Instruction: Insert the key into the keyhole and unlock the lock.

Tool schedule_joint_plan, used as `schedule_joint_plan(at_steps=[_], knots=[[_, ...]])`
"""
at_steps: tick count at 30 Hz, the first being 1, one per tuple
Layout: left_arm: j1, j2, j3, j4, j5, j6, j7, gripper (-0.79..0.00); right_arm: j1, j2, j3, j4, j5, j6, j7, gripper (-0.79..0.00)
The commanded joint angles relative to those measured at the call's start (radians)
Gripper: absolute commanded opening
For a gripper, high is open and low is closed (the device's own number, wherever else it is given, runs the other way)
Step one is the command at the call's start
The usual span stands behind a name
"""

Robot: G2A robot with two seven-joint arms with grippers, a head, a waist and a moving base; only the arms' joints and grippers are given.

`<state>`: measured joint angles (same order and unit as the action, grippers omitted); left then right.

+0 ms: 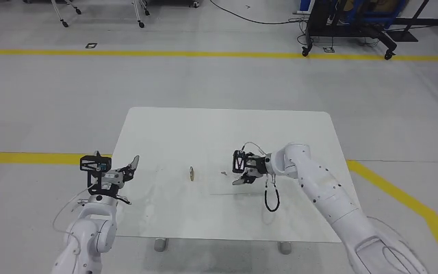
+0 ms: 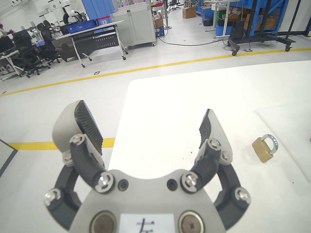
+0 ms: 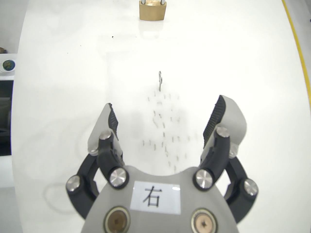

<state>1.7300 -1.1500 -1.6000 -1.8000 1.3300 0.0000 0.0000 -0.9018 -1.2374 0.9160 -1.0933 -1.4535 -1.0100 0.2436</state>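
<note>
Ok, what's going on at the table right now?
Nothing is held yet. The padlock stands on the white table with its shackle closed. The small key lies apart from it, between the padlock and the right gripper. That gripper is open and just short of the key. The left gripper is open too, by the table's edge, with the padlock off to one side. The key is not yet in the keyhole.

Top cam overhead; both wrist cams low, sharing lock (image 2: 263, 150).
</note>
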Motion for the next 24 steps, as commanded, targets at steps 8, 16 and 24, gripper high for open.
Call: schedule_joint_plan(at_steps=[8,16,24], knots=[[0.0,0.0,0.0,0.0,0.0,0.0,0.0,0.0,0.131,-0.074,-0.162,0.193,0.042,0.0,-0.03,-0.4],[0.0,0.0,0.0,0.0,0.0,0.0,0.0,0.0,0.173,-0.107,-0.22,0.266,0.032,0.013,-0.079,-0.459],[0.0,0.0,0.0,0.0,0.0,0.0,0.0,0.0,0.198,-0.123,-0.245,0.314,0.016,0.019,-0.143,-0.785]])
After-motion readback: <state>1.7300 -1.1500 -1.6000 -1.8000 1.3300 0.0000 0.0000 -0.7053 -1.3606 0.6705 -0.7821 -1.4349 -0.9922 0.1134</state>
